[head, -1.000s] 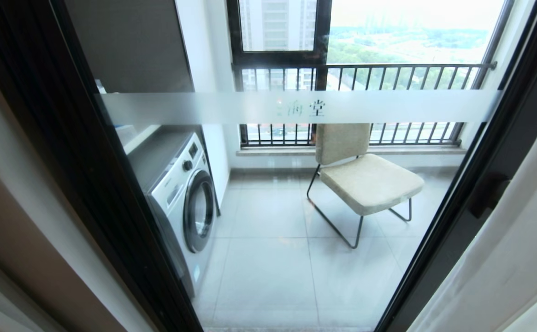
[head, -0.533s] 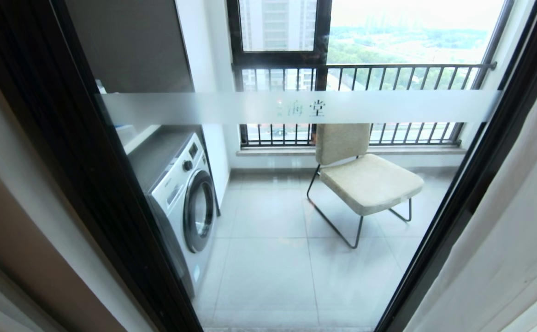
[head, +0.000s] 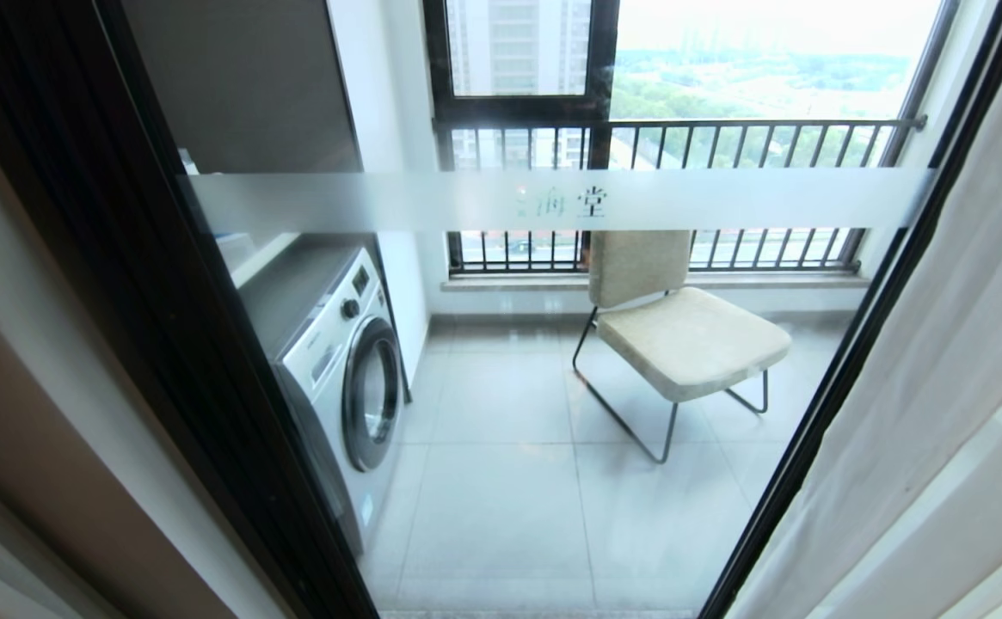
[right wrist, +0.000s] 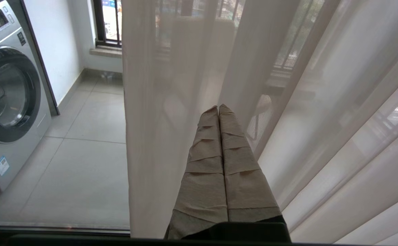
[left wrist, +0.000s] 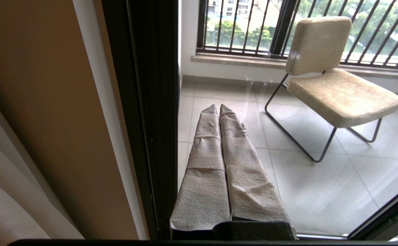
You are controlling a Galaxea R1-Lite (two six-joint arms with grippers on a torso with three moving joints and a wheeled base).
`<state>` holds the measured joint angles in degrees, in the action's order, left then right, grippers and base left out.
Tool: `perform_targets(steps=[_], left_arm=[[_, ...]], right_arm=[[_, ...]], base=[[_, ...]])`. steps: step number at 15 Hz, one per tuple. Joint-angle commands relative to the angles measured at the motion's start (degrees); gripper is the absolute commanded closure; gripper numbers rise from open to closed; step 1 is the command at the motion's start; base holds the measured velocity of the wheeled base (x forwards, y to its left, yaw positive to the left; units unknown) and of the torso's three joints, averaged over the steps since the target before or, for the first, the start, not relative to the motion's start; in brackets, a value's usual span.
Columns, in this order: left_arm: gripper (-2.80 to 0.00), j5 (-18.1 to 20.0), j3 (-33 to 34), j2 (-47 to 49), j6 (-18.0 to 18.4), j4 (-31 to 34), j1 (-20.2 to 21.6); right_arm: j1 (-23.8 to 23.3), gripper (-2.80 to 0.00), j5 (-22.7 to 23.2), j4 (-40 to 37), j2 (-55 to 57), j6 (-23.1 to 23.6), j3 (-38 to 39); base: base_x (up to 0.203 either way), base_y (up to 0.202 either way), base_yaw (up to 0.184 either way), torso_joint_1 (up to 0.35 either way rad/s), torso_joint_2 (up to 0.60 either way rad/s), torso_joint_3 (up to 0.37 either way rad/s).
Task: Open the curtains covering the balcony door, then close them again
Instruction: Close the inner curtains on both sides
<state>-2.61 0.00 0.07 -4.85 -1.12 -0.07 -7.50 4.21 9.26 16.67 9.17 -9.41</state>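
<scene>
Sheer white curtains (head: 939, 387): drawn aside right, baring black-framed glass balcony door (head: 552, 199). Right claw (right wrist: 218, 107): pinched shut, empty, nosing the sheer; left claw (left wrist: 218, 106) also shut, empty, but facing bare glass.

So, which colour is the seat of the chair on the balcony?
Beige, on a thin dark metal frame; the chair shows best in the left wrist view.

Head view: the glass of the balcony door (head: 552, 481) fills the centre of the frame, a closed barrier between its black frame members (head: 165, 344). The washing machine (head: 337, 361), centre left, and chair (head: 681, 335), centre right, stand behind the glass. The sheer curtain (head: 922, 413) hangs along the right edge, overlapping the right frame member. Right wrist view: the right gripper (right wrist: 218, 107), fingers pressed together, points into the curtain's folds; bare glass lies toward the washing machine. Left wrist view: the left gripper (left wrist: 218, 106), likewise closed, faces uncovered glass beside the frame.
</scene>
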Motion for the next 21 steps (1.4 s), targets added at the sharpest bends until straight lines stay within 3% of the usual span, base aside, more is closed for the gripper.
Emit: perform_targets(steps=[1, 5, 12, 14, 21], left_arm=[[0.0, -0.03, 0.0, 0.01, -0.07, -0.02, -0.01], [0.0, -0.03, 0.0, 0.01, -0.07, -0.02, -0.01], [0.0, -0.03, 0.0, 0.01, -0.07, -0.02, -0.01], [0.0, -0.03, 0.0, 0.01, -0.07, -0.02, -0.01], [0.0, -0.03, 0.0, 0.01, -0.07, -0.02, -0.01]], right_arm=[[0.03, 0.0, 0.02, 1.91, -0.41, -0.08, 2.84], [3.15, 0.0, -1.46, 9.13, -0.51, -0.29, 9.41], [3.52, 0.0, -1.92, -6.01, -0.68, -1.96, 9.41], [5.5, 0.0, -1.92, -9.52, -1.97, -2.12, 9.41], [7.31, 0.0, -1.72, -9.52, -15.1, -2.44, 9.41]], base=[[0.0, 0.0, 0.0, 0.0, 0.0, 0.0], [0.0, 0.0, 0.0, 0.0, 0.0, 0.0], [0.0, 0.0, 0.0, 0.0, 0.0, 0.0], [0.0, 0.0, 0.0, 0.0, 0.0, 0.0], [0.0, 0.0, 0.0, 0.0, 0.0, 0.0]])
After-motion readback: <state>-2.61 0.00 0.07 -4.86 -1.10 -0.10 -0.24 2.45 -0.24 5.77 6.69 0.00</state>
